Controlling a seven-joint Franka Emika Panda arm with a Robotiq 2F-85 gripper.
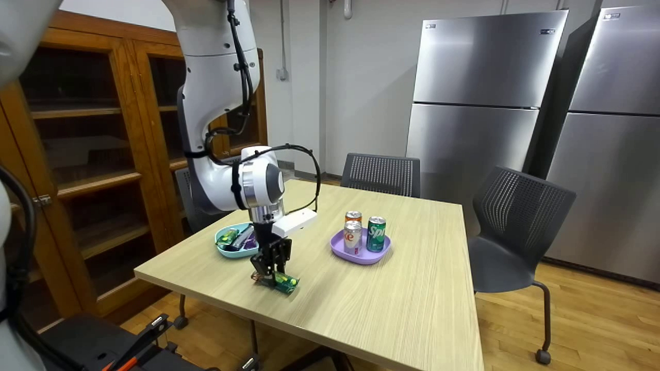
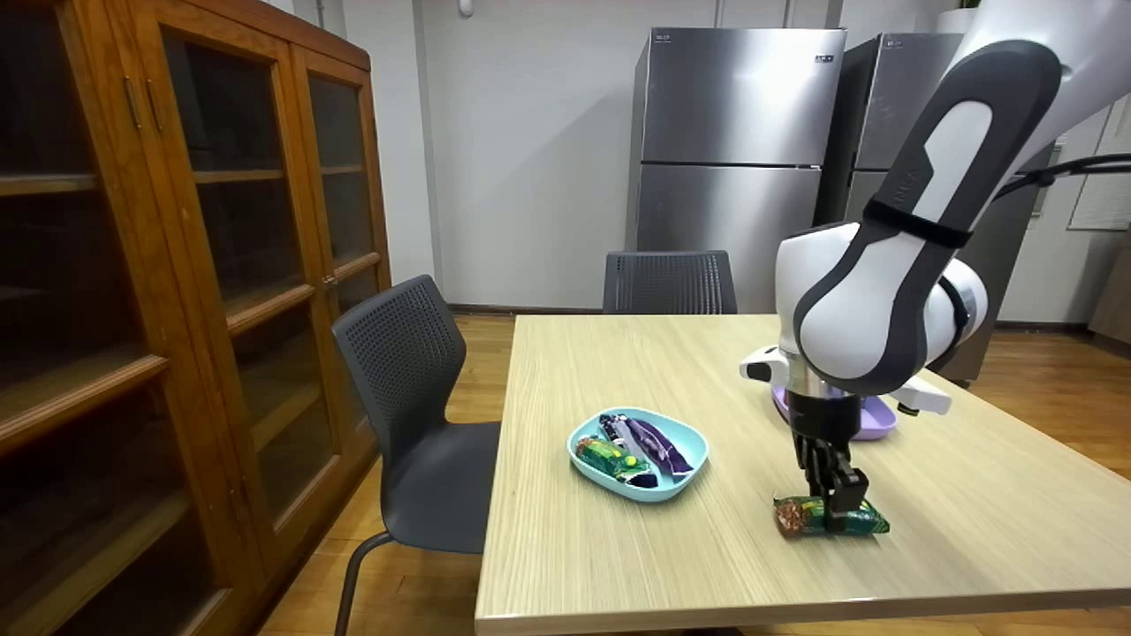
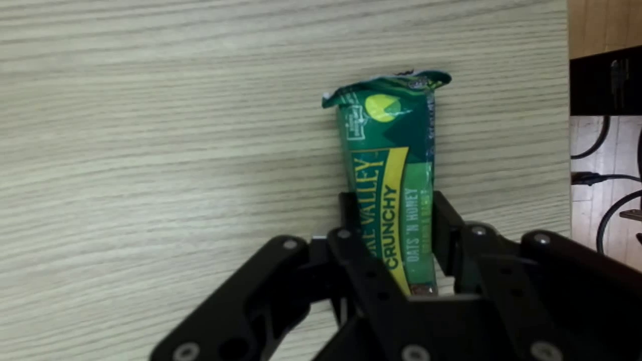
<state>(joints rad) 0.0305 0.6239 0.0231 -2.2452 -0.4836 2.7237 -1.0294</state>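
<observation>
Three cans (image 1: pixel 352 241) stand upright in a purple tray (image 1: pixel 363 258) on my table (image 1: pixel 412 299) in an exterior view: one green and marked Sprite, one silver, and an orange-topped one behind the silver. My gripper (image 1: pixel 276 276) reaches down onto a green bar (image 1: pixel 287 282), which lies flat on the table toward its near edge, well apart from the purple tray. Dark chairs (image 1: pixel 521 216) stand around the table, and two steel fridges (image 1: pixel 474 103) rise farther back.

In an exterior view I also see my white arm (image 2: pixel 870 318) bent over the bar and covering most of the purple tray. Off to the left of the bar sits a blue tray (image 2: pixel 687 436), holding a green packet (image 2: pixel 611 459) and some purple packets (image 2: pixel 658 444); they overlap, so I would not swear to the count. A glass-fronted cabinet (image 2: pixel 168 230) runs along the left of the view.

In the wrist view the bar lies lengthwise up the view, lettered CRUNCHY and OATS 'N HONEY, its crimped end out ahead of the gripper. The finger pads (image 3: pixel 445 233) sit against both long sides, so I have it pinched across the middle. The gripper hides the bar's lower end. Past the table's edge, on the right, show some floor (image 3: pixel 597 27) and black cables (image 3: pixel 589 178).
</observation>
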